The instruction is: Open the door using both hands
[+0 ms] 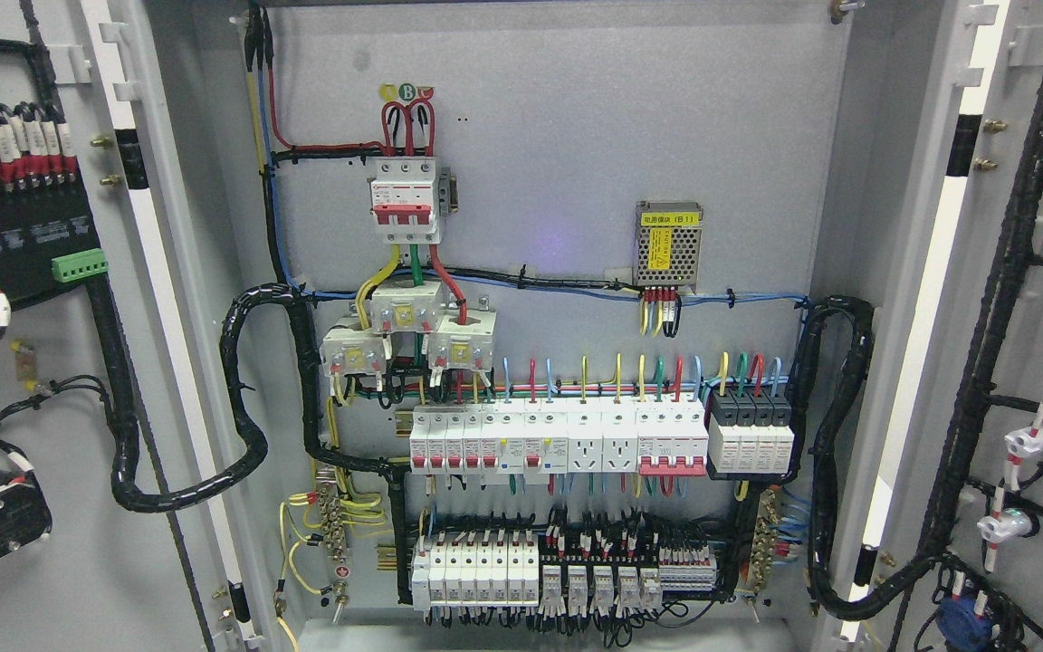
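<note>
Neither robot hand shows, so their state cannot be told. Nearest the camera, the left door (78, 362) and right door (1028, 362) stand swung wide open, wiring on their inner faces. Between them the cabinet (576, 136) shows breakers (558, 439) and a power supply (668, 246).

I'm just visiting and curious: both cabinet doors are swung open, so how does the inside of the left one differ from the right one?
The left door carries a black block with red-and-white wires; the right door carries scattered small white fittings. The left door's cable runs as one thick bundle; the right door's branches like a ladder. Both are grey, stand open, and neither robot hand shows.
</note>
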Motion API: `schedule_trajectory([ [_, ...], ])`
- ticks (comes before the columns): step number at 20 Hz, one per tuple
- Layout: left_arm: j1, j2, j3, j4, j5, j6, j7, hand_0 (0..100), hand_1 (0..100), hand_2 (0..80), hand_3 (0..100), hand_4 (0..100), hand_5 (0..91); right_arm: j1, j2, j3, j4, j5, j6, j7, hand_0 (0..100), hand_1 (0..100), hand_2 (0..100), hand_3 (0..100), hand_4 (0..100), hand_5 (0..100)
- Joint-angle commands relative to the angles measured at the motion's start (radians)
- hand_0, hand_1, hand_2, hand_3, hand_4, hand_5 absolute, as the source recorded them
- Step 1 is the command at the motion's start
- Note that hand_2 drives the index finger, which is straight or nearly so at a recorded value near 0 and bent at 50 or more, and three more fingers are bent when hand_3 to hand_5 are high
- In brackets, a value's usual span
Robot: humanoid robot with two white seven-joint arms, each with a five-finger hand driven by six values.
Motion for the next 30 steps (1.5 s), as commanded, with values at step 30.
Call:
schedule_trajectory([
  [30,-0.154,0.071,0.028,0.256,0.000,0.029,0.003,0,0,0.0,0,3,0.0,0.023,-0.008,0.044,-0.074,-0.006,-0.036,0.015,11,0,0,0,0,0],
])
